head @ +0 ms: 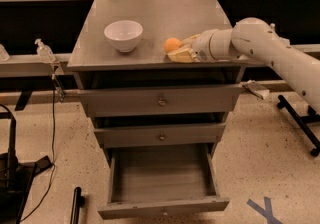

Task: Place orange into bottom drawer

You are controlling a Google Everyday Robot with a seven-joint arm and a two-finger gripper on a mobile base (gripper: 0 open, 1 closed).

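The orange (172,44) rests on the grey cabinet top (155,13), right of centre near the front edge. My gripper (181,49) reaches in from the right, low over the top, with its tip right at the orange and touching or nearly touching its right side. The white arm (270,50) stretches off to the right. The bottom drawer (162,208) is pulled out towards me, and its tray is empty. The two drawers above it are shut.
A white bowl (123,34) stands on the cabinet top left of the orange. A spray bottle (44,51) sits on a rail to the left. Cables and a black stand (10,168) lie on the floor at left. A black frame leg (300,123) is at right.
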